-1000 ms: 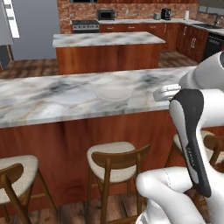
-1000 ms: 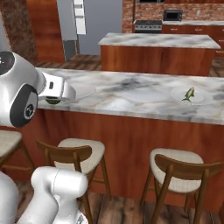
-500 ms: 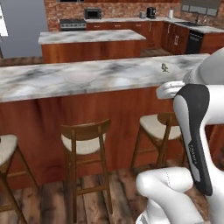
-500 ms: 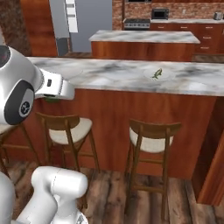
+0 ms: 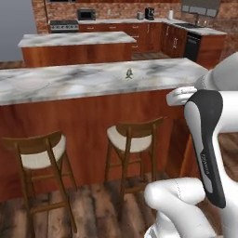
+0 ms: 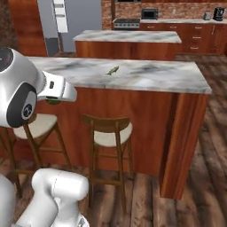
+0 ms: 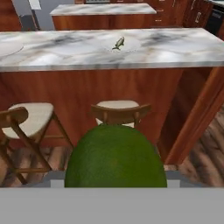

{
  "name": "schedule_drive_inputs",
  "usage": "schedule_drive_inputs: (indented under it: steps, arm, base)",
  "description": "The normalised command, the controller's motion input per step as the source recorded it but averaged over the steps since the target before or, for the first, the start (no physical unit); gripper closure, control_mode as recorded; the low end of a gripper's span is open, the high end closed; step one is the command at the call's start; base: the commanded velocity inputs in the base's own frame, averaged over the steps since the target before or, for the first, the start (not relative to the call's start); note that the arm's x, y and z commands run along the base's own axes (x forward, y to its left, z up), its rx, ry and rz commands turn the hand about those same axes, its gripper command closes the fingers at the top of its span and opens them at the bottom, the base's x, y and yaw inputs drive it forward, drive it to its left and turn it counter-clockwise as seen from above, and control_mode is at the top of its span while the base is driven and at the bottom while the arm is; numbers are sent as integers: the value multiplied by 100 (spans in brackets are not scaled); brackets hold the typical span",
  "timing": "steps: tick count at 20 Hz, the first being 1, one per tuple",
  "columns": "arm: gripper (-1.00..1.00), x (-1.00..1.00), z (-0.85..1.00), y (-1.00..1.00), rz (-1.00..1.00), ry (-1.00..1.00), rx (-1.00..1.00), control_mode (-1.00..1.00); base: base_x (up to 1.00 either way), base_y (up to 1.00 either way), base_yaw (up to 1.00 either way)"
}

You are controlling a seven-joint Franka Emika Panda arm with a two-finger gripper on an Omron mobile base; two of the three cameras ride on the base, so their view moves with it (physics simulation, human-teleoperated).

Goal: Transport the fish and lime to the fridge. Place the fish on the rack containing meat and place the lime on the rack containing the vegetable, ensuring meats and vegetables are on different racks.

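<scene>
1. I have the lime (image 7: 116, 156) large and close at the bottom of my hand view, dark green and round, sitting right between the fingers.
2. The gripper (image 6: 56, 96) is partly open around the lime; in the right base view a sliver of green shows just under the white hand. The fingers show at both sides of the fruit, so I read the grip from the lime's place between them.
3. The fish (image 5: 129, 72) lies on the marble counter (image 5: 69, 81), towards its right part, well apart from my hand and beyond it. From the right base view it (image 6: 112, 70) sits near the middle of the top, slim and greenish.
4. Two wooden stools (image 5: 132, 139) stand against the near side of the counter.
5. A second island (image 6: 128, 36) stands farther back.
6. The fridge (image 6: 75, 22) is at the far left in the right base view, grey, behind the counter.
</scene>
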Motion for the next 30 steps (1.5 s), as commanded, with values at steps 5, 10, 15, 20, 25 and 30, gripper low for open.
schedule_drive_inputs:
  steps: [5,10,15,20,25,30]
  arm:
    - [100,0,0,0,0,0,0,100]
    - [100,0,0,0,0,0,0,100]
    - [100,0,0,0,0,0,0,100]
    - [100,0,0,0,0,0,0,100]
    - [100,0,0,0,0,0,0,100]
    - [100,0,0,0,0,0,0,100]
  base:
    - [-31,-100,0]
    - [-10,-100,0]
    - [5,-100,6]
    - [24,-100,10]
    - [53,-100,15]
    - [96,-100,22]
